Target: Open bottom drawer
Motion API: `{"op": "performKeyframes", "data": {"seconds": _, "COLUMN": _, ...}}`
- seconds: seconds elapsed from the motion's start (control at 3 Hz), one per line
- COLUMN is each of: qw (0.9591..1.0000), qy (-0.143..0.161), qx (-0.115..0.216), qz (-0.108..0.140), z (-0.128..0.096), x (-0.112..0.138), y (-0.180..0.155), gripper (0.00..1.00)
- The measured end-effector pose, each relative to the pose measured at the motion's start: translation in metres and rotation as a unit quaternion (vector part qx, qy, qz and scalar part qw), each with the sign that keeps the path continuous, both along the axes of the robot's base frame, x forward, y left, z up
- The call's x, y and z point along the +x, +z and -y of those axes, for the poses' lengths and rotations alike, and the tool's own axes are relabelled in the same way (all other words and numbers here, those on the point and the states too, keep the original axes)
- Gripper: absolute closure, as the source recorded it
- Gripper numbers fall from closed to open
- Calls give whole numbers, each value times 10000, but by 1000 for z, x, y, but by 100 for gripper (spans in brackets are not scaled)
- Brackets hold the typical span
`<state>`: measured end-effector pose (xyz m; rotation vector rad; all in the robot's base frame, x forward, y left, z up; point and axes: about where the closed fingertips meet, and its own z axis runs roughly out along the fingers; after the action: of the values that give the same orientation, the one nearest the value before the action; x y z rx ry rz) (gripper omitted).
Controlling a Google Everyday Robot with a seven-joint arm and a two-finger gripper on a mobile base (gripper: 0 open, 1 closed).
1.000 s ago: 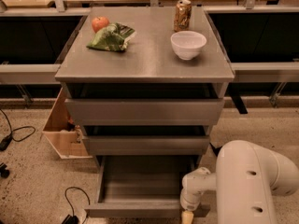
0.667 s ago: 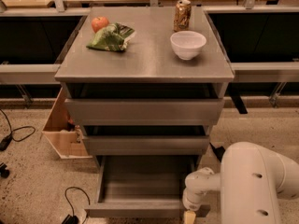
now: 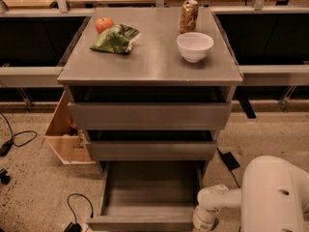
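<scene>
A grey metal cabinet stands in the middle of the view, and its flat counter carries four things. A red apple sits at the far left, touching a crumpled green bag just in front of it. A brown can stands upright at the far right, with a white bowl close in front of it. Below the counter, the tall top drawer front and the mid-sized drawer front each show a dark gap above them. The bottom drawer, lowest of the three, is pulled well out toward the camera. Its plain grey shallow tray is open to view, and its front edge runs along the bottom of the frame. The robot's white body fills the lower right corner, and a white arm reaches left from it and bends downward. The pincer is at the very bottom edge, just beside the right front corner of the bottom drawer. It is mostly cut off by the frame, so I cannot tell whether it is released, clenched or grasping the drawer. An open light-brown box leans against the cabinet's left side. Black cables lie on the speckled floor.
</scene>
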<state>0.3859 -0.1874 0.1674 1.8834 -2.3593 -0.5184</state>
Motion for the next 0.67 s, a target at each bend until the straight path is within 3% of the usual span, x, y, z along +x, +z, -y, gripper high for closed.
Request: {"op": "performKeyframes", "data": {"seconds": 0.67, "qw": 9999, "qy": -48, "qx": 51, "qz": -114, "z": 1, "x": -1, "y": -2, "gripper": 100}}
